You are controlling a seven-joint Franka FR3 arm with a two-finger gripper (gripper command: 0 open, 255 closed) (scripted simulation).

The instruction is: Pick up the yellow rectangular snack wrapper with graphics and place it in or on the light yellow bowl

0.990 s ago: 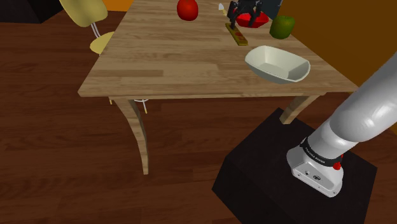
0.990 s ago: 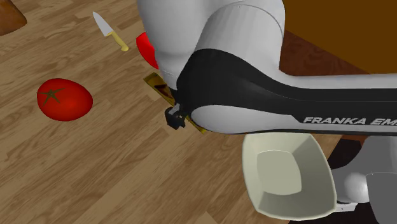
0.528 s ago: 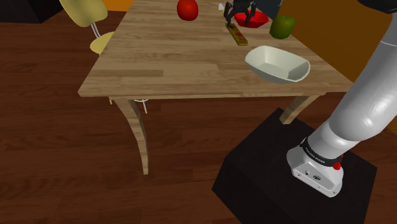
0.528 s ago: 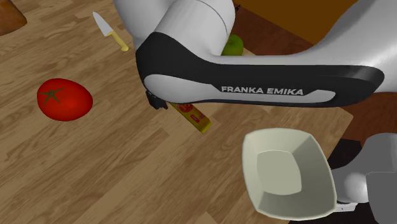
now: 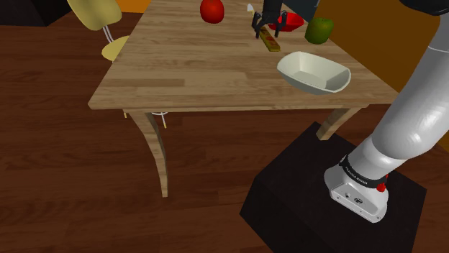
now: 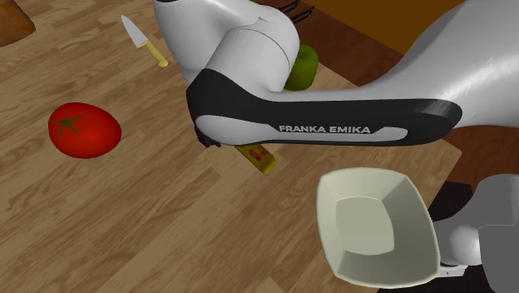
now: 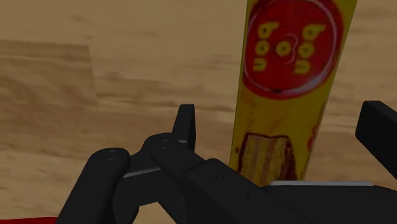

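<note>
Swinging across from the red thing [image 5: 291,21] at the back of the bench [image 5: 187,72], the pincer [image 5: 269,23] had come to hang right over the far end of the yellow wrapper [image 5: 271,42], at the top of the shoulder view just right of centre. A second before it was parked over that red thing; now it was lined up on the target, and that was the news. In the wrist view the two black fingers [image 7: 186,124] stood wide apart with the wrapper [image 7: 287,83] running between them and bare wood showing on either side, so the pincer was released and gripping nothing. The wrapper lay flat on the bench, not yet lifted, with the pale bowl [image 5: 314,72] waiting just to its lower right, near but apart. My read: approach done, the descent and the squeeze came next, and the carry to the bowl would be short.

In the second exterior view the forearm had rolled over the wrapper [image 6: 258,156], leaving just one end poking out below the arm, and the lettering [image 6: 333,130] "FRANKA EMIKA" read clean along the black band. On the wrapper itself, a red disc carried yellow letters that looked like "bon o bon", next to a picture of a brown chocolate piece.
</note>
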